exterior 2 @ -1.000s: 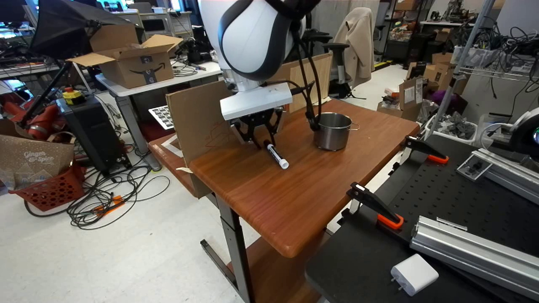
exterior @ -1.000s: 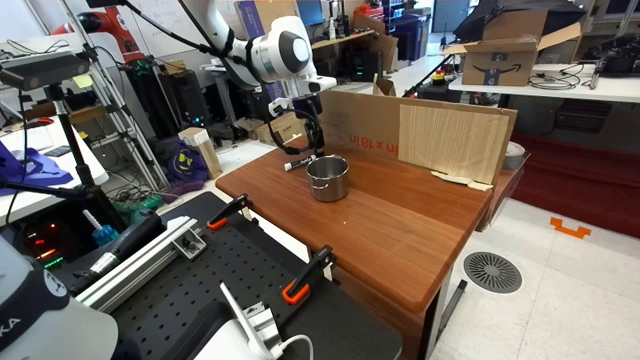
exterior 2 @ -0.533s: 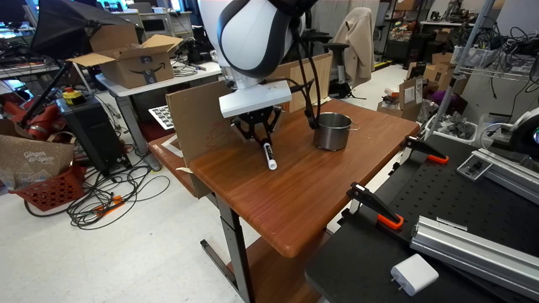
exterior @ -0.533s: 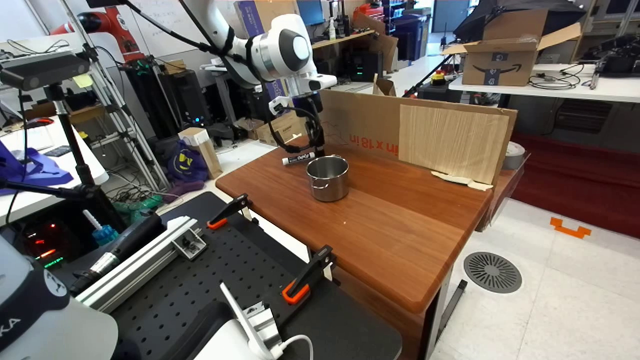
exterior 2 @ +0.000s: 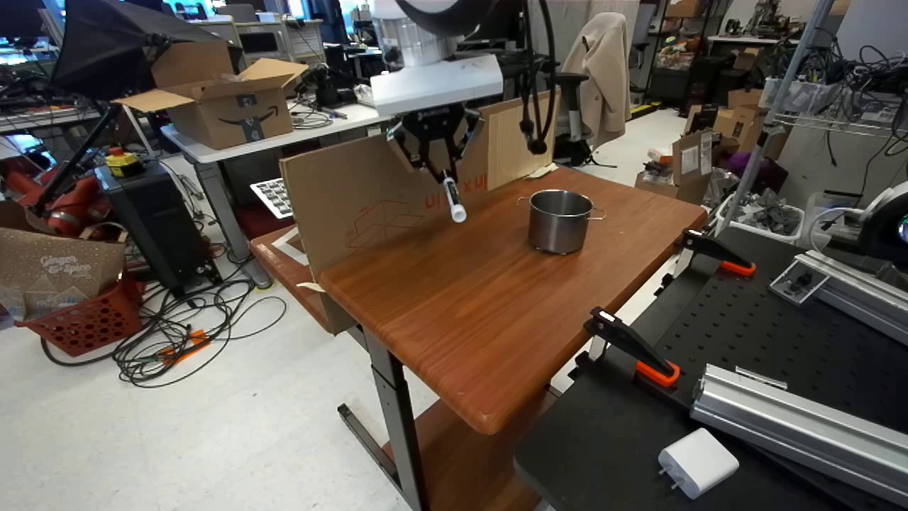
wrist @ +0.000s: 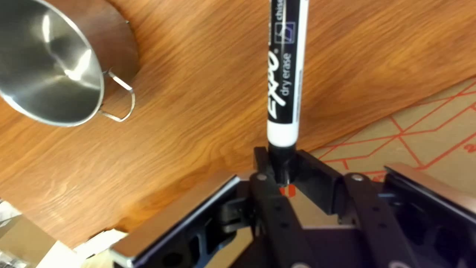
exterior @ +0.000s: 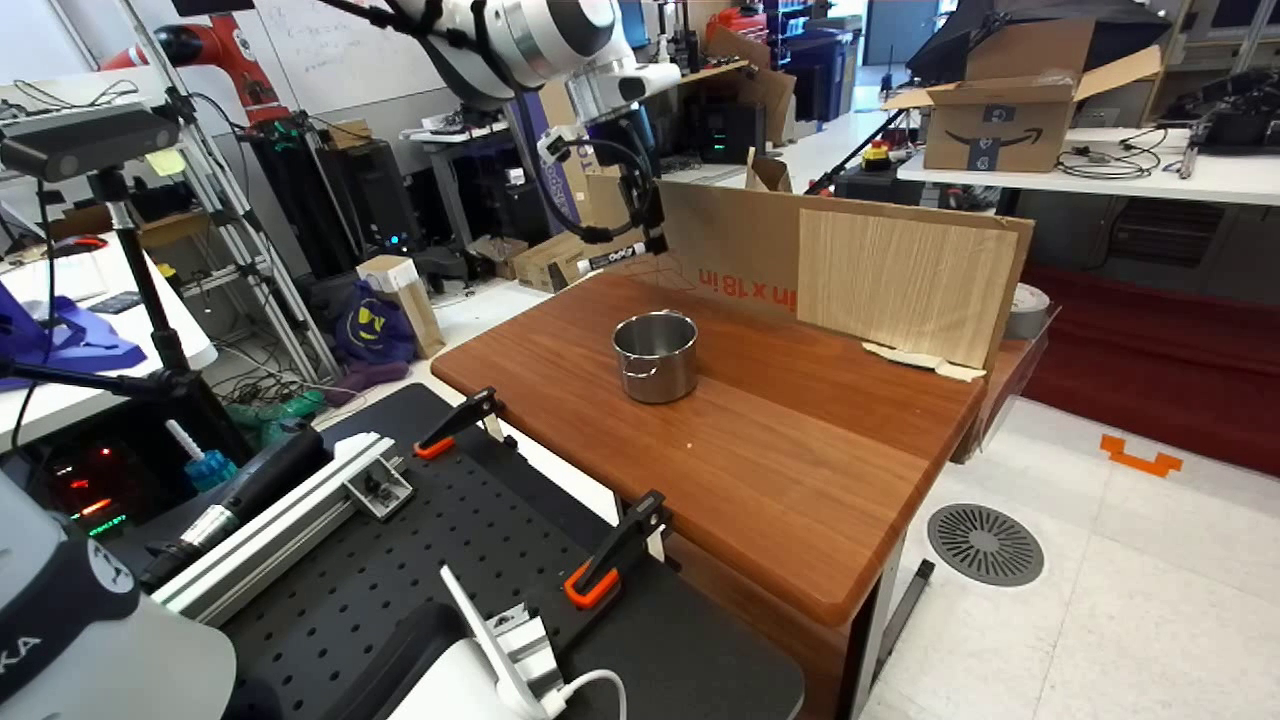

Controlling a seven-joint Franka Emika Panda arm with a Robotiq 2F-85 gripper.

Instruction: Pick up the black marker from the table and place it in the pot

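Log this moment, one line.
tool: shut on black marker at one end | marker: above table | pot: on table, marker outside | placement: pending

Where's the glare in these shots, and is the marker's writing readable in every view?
Wrist view: bright glare streaks inside the pot; the marker reads clearly, though its black end melts into the dark tool. In an exterior view, its label is too small to read.

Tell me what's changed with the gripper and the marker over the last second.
The gripper has closed on one end of the black marker and risen, lifting it clear of the table. The pot stands where it stood, upright on the table.
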